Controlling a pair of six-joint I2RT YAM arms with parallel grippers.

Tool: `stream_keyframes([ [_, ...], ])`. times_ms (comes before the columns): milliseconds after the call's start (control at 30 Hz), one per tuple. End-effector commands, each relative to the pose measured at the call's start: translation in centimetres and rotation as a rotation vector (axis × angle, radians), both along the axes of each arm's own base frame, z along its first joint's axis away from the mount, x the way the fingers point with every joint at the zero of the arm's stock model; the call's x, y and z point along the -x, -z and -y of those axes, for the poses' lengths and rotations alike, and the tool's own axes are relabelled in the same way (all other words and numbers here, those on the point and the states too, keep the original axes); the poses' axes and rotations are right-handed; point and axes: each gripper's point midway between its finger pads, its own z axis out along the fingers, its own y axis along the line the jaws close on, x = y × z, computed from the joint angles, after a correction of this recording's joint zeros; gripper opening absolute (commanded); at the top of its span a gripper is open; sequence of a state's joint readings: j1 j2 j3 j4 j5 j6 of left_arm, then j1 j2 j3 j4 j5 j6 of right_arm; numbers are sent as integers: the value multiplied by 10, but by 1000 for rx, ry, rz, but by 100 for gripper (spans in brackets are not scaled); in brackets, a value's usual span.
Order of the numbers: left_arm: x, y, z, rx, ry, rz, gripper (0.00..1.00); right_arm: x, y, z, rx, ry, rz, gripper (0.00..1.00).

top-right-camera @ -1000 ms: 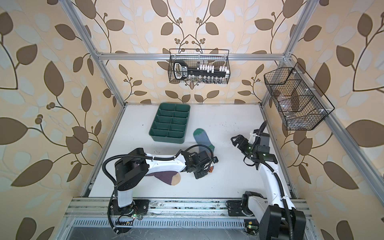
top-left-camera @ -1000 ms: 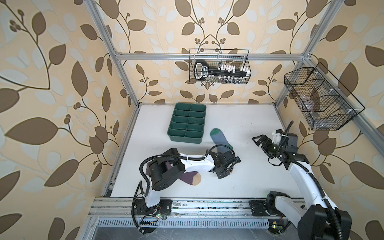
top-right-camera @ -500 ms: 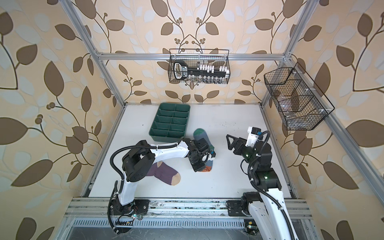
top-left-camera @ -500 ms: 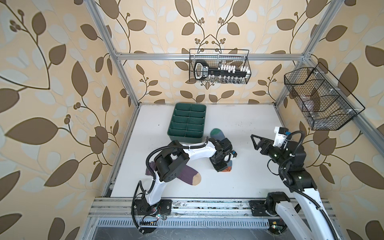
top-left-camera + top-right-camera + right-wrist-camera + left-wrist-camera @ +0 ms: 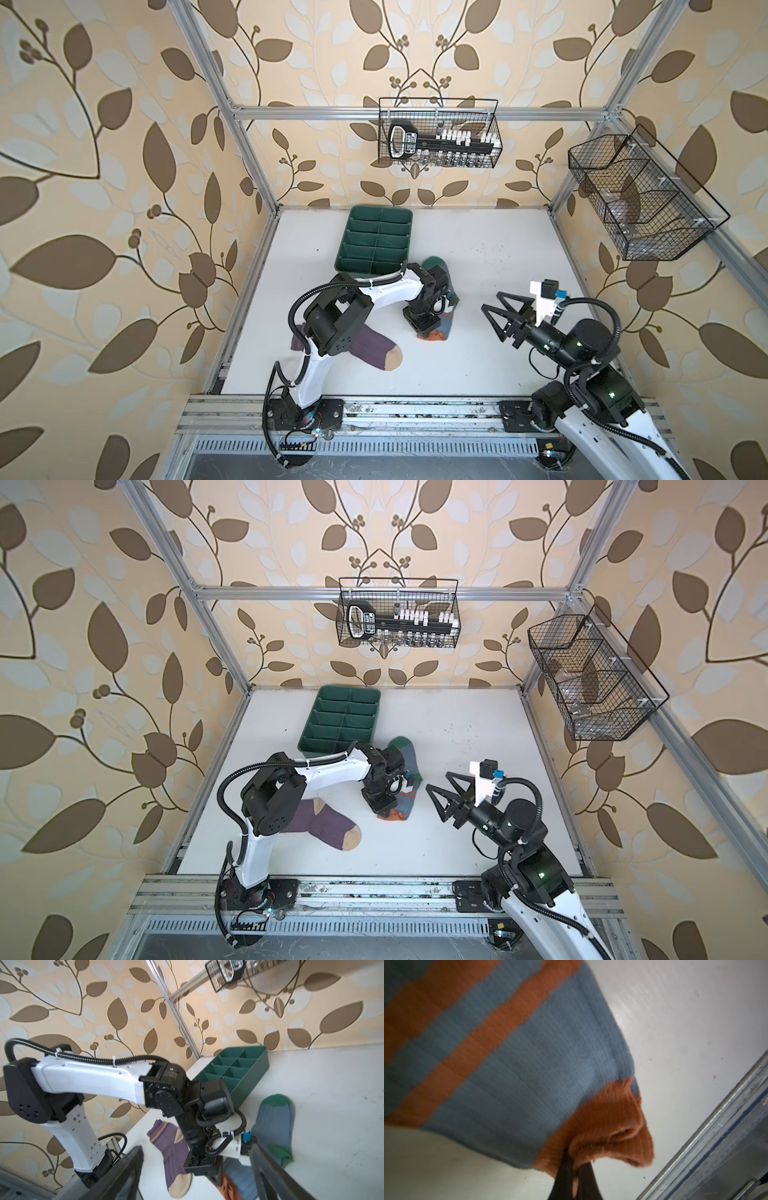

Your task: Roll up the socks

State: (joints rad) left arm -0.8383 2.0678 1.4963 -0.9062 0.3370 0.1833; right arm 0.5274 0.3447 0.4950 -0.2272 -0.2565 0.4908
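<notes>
Clock: read on the table (image 5: 498, 257) (image 5: 457, 729) in both top views, with 12 at the back wall and 6 at the front rail.
Grey sock: (image 5: 436, 264) (image 5: 405, 754) (image 5: 529, 1064) (image 5: 274, 1122) lies near the table's centre. Its green toe points to 12 and its orange cuff (image 5: 608, 1126) to 6, with the green heel on its 3 o'clock edge.
Left gripper: (image 5: 428, 332) (image 5: 384, 810) (image 5: 576, 1167) points down at the sock's 6 o'clock end. Its jaws are pinched together on the orange cuff, which bunches up at the pinch.
Cuff end: in the left wrist view it appears raised, with shadow on the table under the striped leg.
Purple sock: (image 5: 374, 349) (image 5: 328, 823) (image 5: 168, 1147) lies flat at 7 o'clock. Its tan toe points to about 4, and its striped cuff end is partly hidden under the left arm (image 5: 386, 291) in both top views. It is near the grey sock but does not touch it.
Right gripper: (image 5: 491, 301) (image 5: 437, 780) is at 3 o'clock of the grey sock and apart from it. Its fingers (image 5: 268, 1172) point towards 10, spread wide, with nothing between them.
Tray: (image 5: 379, 209) (image 5: 349, 688) (image 5: 257, 1068) is green with divided compartments and sits at 11 o'clock. Its near end is just beside the grey sock's toe.
Back basket: (image 5: 438, 137) is wire and hangs on the wall at 12.
Side basket: (image 5: 640, 199) is wire and hangs on the wall at 2.
</notes>
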Motion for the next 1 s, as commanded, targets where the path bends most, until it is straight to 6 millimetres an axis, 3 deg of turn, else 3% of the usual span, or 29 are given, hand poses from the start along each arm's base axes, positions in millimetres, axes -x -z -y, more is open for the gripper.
stream_keyframes([
  [0, 9, 3, -3, -34, 12, -60, 0, 5, 51, -24, 111, -34, -155, 79],
  [100, 8, 8, -4, -42, 4, -70, 0, 19, 70, -46, 303, -69, -73, 80],
  [200, 8, 7, -3, -38, 2, -70, 0, 27, 89, -56, 486, -25, 24, 82],
  [367, 9, 5, -1, -24, -1, -75, 0, 38, 132, -79, 564, -46, 24, 82],
  [533, 11, 7, -2, -24, -4, -82, 0, 29, 155, -76, 528, -23, 24, 83],
  [767, 12, 11, -4, -40, -1, -90, 0, 2, 163, -54, 292, -42, -63, 84],
  [967, 12, 14, -4, -43, -1, -97, 0, -1, 172, -51, 307, -73, -76, 85],
])
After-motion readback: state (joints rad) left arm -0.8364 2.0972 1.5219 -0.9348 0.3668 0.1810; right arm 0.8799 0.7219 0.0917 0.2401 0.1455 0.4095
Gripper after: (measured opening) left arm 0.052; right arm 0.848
